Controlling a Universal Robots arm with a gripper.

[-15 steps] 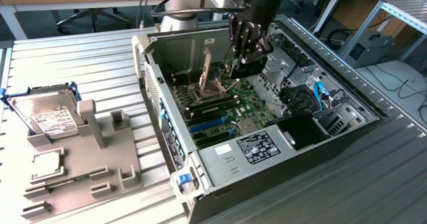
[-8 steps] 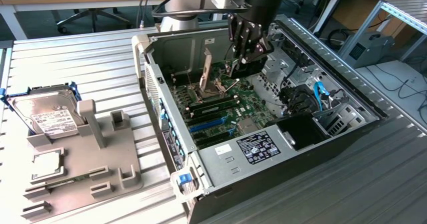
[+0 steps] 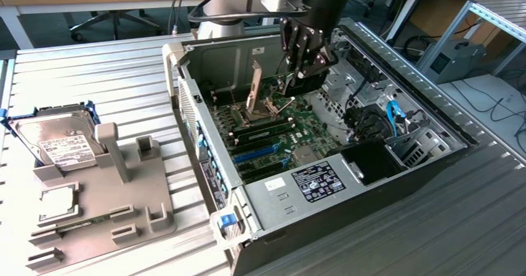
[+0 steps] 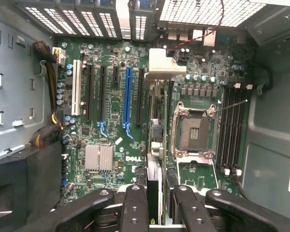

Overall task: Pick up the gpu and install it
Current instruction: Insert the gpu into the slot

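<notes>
The pick-up is done and the installing step is in hand: the end effector (image 3: 302,73) hangs above the open computer case (image 3: 427,113), its fingers (image 4: 134,210) pinching the gpu (image 4: 154,140) edge-on over the motherboard (image 4: 111,140). What it calls for, I think, is careful alignment with an expansion slot, perhaps the blue slot (image 4: 128,99). The arm reaches steeply down from above.

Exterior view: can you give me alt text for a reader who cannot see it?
A robot arm's pincer holds the gpu upright over the motherboard inside an open computer case lying on a metal table. At the exterior view's left, a grey holder carries a hard drive.
</notes>
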